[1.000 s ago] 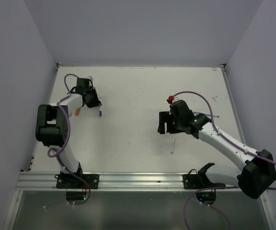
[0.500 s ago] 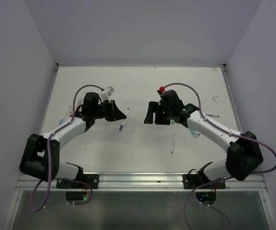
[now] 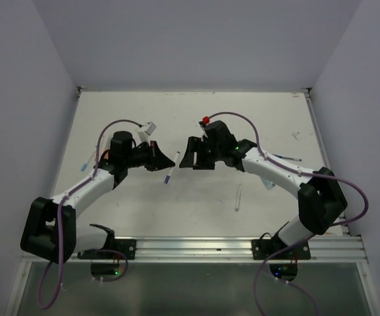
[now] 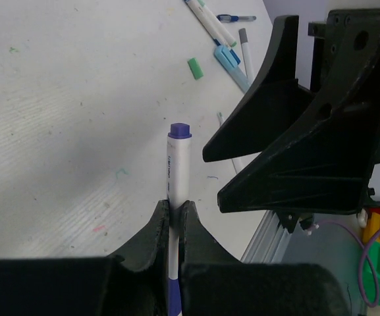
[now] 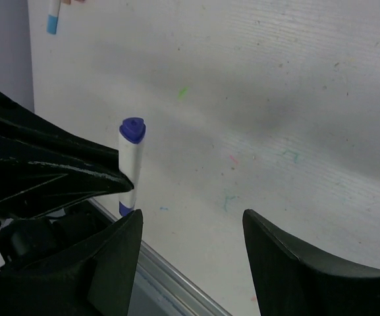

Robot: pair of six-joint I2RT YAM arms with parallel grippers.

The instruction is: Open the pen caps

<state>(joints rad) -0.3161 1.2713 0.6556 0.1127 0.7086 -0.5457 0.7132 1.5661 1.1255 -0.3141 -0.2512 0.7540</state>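
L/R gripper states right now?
Left gripper: shut on the white pen.
Right gripper: open, nothing between its jaws, close to that pen.

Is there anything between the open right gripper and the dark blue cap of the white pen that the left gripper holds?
Nothing visible. The dark blue cap sticks out free beyond the left gripper, which clamps only the white pen barrel. The open right gripper faces it with only air between.

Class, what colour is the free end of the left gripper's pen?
The pen end is dark blue; clearest in the left wrist view.
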